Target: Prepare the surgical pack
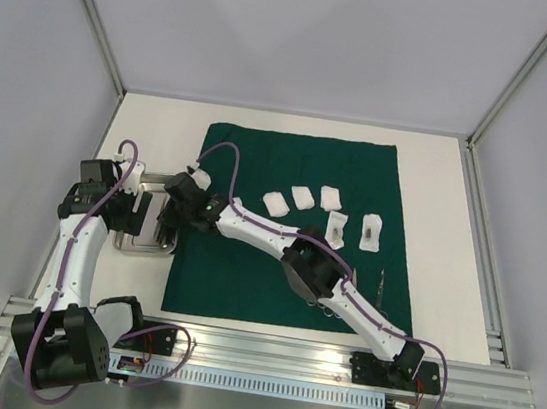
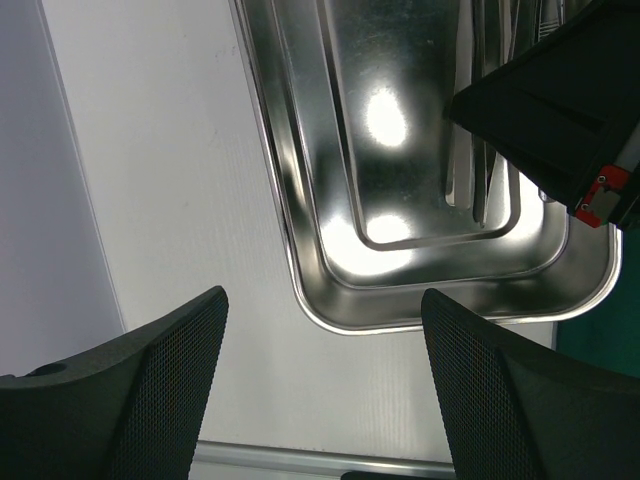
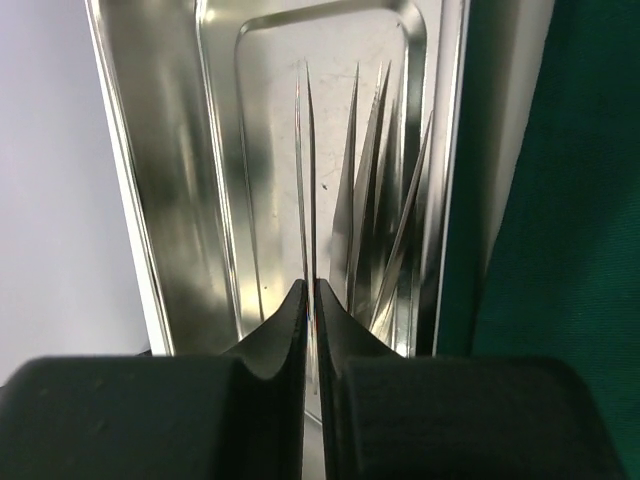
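Forceps (image 3: 306, 150) pinched by right pincer (image 3: 311, 300), tips pointing ahead of it into steel tray (image 3: 190, 200) below. Left pincer (image 2: 322, 300) spread wide above worktop (image 2: 170, 200), tray corner just ahead.

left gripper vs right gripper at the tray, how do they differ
The left gripper is open and empty; the right gripper is shut on slim metal forceps. The left gripper hovers over the rim of the rectangular steel tray, the right gripper over its floor. Both have black fingers.

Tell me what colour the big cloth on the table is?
Dark green; the cloth shows best in the top external view.
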Controlling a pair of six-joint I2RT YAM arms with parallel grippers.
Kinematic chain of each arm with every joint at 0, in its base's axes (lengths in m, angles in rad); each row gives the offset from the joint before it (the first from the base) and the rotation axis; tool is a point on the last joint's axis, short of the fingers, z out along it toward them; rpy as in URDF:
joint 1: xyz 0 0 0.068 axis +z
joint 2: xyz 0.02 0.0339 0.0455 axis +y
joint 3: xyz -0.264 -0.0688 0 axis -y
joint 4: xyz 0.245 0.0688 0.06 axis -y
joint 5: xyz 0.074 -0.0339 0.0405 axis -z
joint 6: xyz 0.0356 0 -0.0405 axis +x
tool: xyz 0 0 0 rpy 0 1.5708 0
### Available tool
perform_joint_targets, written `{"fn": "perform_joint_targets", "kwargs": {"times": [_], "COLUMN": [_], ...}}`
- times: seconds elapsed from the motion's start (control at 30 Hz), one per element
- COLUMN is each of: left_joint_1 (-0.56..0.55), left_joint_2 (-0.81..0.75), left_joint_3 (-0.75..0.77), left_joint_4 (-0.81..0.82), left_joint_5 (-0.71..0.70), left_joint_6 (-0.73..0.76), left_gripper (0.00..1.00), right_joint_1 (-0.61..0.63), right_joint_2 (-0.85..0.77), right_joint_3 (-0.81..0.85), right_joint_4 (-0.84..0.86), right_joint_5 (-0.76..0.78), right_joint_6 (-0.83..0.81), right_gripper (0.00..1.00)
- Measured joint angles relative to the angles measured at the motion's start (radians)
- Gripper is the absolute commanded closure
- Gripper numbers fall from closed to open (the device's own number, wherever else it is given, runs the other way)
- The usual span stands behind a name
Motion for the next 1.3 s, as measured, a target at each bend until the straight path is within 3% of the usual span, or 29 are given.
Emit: {"fn": "perform_joint_targets", "kwargs": {"times": [0.57, 1.07, 1.3], "left_joint_1": [0.0, 0.0, 0.0], "left_joint_2": [0.006, 0.006, 0.006], "left_joint_3": [0.0, 0.0, 0.0], "left_joint_4": [0.001, 0.001, 0.0], "left_joint_5": [0.003, 0.006, 0.016], "left_joint_6": [0.0, 0.0, 0.0], "left_gripper": [0.13, 0.13, 0.13], "right_joint_1": [0.006, 0.006, 0.006], "right_joint_2": [0.015, 0.015, -0.105], "right_joint_3": [0.03, 0.03, -0.12], "right_joint_4": [-0.016, -0.011, 0.05], "right_joint_5": [0.023, 0.005, -0.027], "right_joint_6": [0.0, -0.003, -0.106], "right_gripper": [0.81, 0.81, 0.81]}}
